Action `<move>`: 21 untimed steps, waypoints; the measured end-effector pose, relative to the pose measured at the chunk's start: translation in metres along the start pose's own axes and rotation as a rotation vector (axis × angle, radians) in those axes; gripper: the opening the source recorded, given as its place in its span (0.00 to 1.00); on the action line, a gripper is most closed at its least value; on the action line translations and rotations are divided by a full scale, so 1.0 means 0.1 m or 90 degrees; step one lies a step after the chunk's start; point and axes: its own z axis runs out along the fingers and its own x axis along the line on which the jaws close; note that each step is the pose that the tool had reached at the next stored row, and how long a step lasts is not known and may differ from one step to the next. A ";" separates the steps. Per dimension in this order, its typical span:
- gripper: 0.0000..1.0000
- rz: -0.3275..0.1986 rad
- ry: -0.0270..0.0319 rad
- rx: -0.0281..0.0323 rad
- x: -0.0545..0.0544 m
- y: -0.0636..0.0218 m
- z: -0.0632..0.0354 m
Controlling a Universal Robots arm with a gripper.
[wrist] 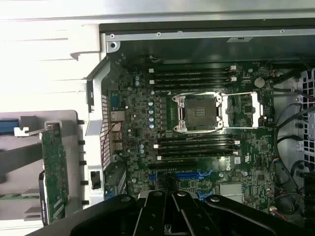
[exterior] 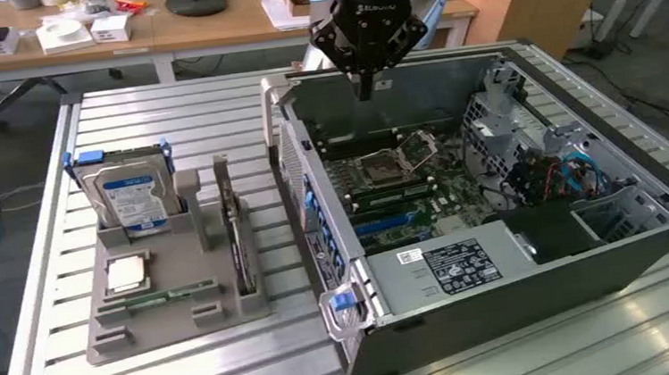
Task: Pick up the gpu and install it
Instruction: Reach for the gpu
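Note:
The gpu [exterior: 239, 241] stands on its long edge in a slot of the grey holder tray [exterior: 172, 321], on the exterior view's left beside the case. In the wrist view the gpu [wrist: 54, 169] shows a green board face and a silvery end bracket. My gripper [exterior: 364, 89] hangs over the motherboard in the open computer case [exterior: 498, 282], well away from the gpu. Its fingers [wrist: 162, 206] are shut with nothing between them, above the motherboard [wrist: 197, 147] near the blue card slots [wrist: 184, 175].
The holder tray also carries a silver hard drive with a blue-white label [exterior: 132, 199], a narrow green memory stick [exterior: 158, 298] and a square chip [exterior: 126, 274]. Inside the case are an empty processor socket [wrist: 199, 113], cables [exterior: 561, 174] and drive cages. Desks stand behind the slatted table.

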 end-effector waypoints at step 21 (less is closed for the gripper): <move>0.10 0.000 0.0000 0.0000 0.19 -0.014 -0.002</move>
